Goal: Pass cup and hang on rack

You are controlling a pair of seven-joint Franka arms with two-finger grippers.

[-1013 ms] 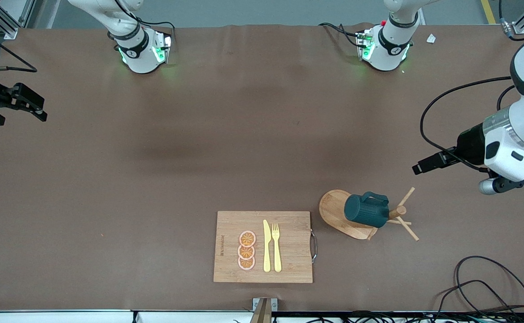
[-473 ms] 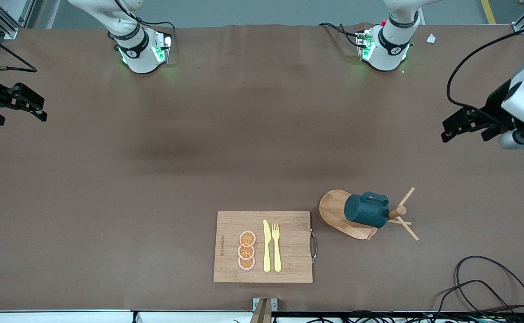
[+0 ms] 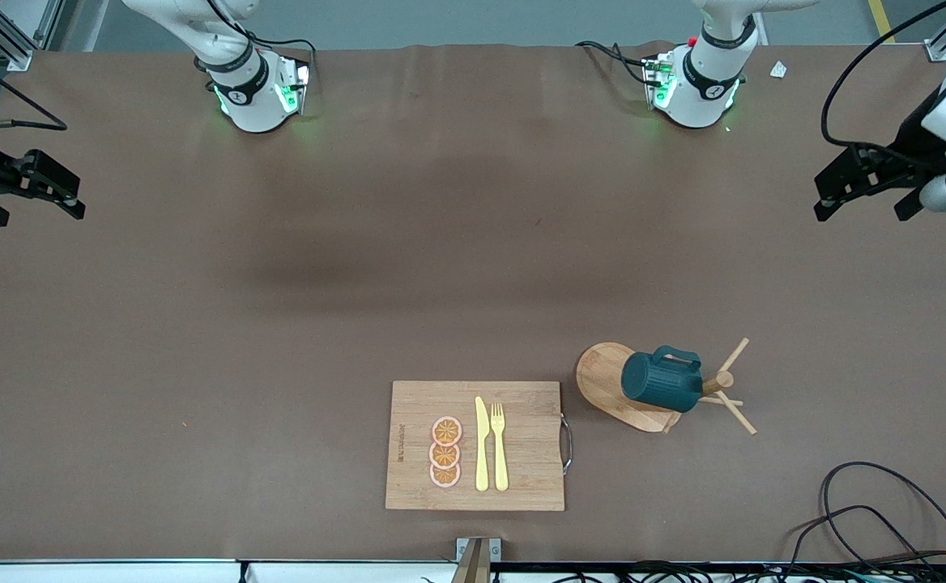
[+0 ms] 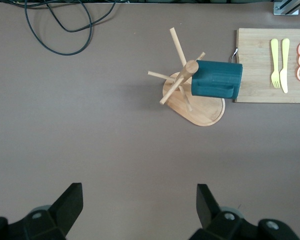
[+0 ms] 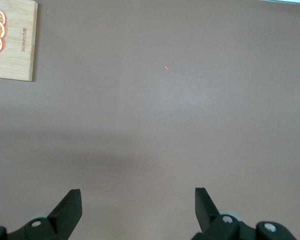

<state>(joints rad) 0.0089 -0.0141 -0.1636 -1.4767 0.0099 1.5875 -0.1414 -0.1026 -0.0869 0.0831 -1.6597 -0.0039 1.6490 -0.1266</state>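
The cup (image 3: 661,381) is hung by its handle on the rack (image 3: 627,387), so both the left gripper (image 3: 862,190) and right gripper (image 3: 31,198) are held well apart from it over bare surface (image 3: 408,267), jaws apart and empty.

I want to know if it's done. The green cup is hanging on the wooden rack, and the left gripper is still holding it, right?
Not quite. The cup does hang on the rack, but the left gripper holds nothing: the front view shows it open and up in the air, over bare table toward the left arm's end.

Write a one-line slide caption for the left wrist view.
Left gripper, jaws open, hovers over bare table while the cup hangs on the rack beside the cutting board.
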